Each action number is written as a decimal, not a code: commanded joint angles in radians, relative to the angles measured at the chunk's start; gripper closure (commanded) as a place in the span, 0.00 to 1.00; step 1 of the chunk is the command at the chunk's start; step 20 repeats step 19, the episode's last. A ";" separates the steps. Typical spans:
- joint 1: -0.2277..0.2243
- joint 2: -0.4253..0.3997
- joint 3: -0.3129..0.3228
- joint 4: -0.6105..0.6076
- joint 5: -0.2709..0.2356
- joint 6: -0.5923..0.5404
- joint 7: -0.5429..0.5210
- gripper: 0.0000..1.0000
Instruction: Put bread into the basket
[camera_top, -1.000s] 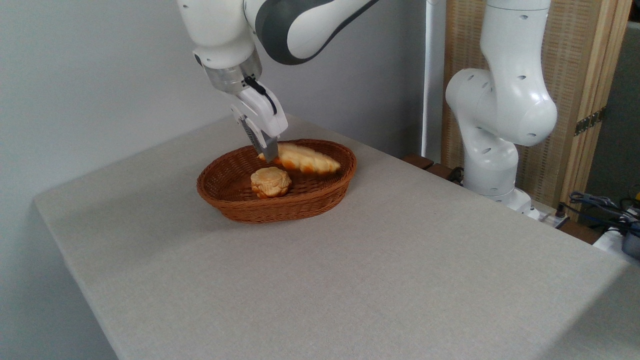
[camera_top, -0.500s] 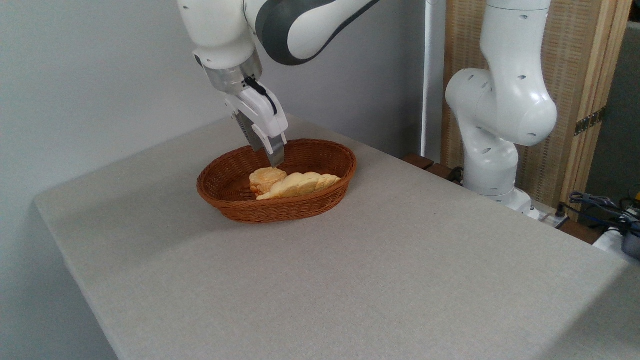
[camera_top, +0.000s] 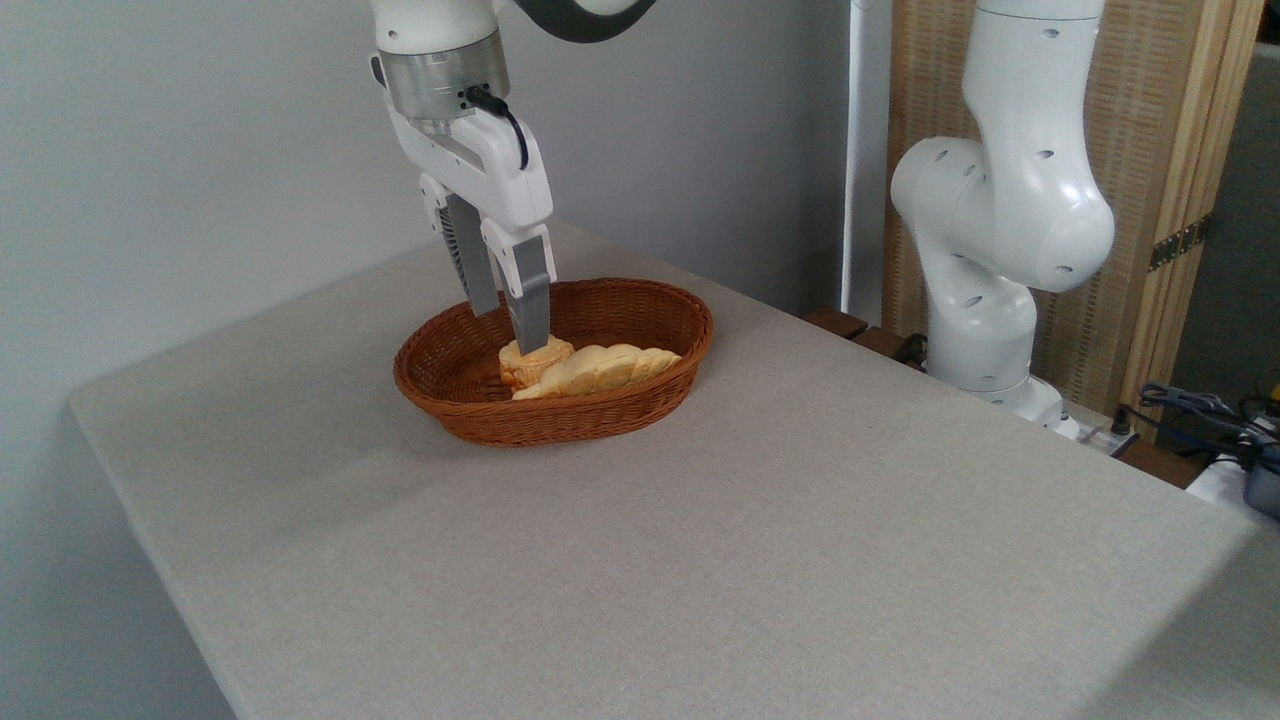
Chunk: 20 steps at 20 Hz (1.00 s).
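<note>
The oval reddish-brown wicker basket (camera_top: 480, 400) sits on the table left of centre. Inside it lies the long braided loaf (camera_top: 605, 368), leaning against the small round bun (camera_top: 522, 360), which it partly hides. My gripper (camera_top: 508, 328) hangs upright over the basket's left half, just above the bun, open with nothing between its two grey fingers (camera_top: 530, 310). It touches neither piece of bread.
The grey table (camera_top: 760, 540) runs forward and right of the basket. The arm's white base (camera_top: 1000, 220) stands at the back right beside a wooden screen (camera_top: 1150, 150). Cables (camera_top: 1200, 420) lie at the far right. A grey wall is behind.
The braided loaf tipped over against the bun. The gripper then rose a little and turned upright, its fingers now apart.
</note>
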 joint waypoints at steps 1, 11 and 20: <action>-0.003 -0.013 0.062 0.005 0.024 0.007 0.113 0.00; 0.003 -0.013 0.160 0.041 0.024 -0.009 0.206 0.00; 0.003 -0.013 0.176 0.043 0.016 -0.007 0.196 0.00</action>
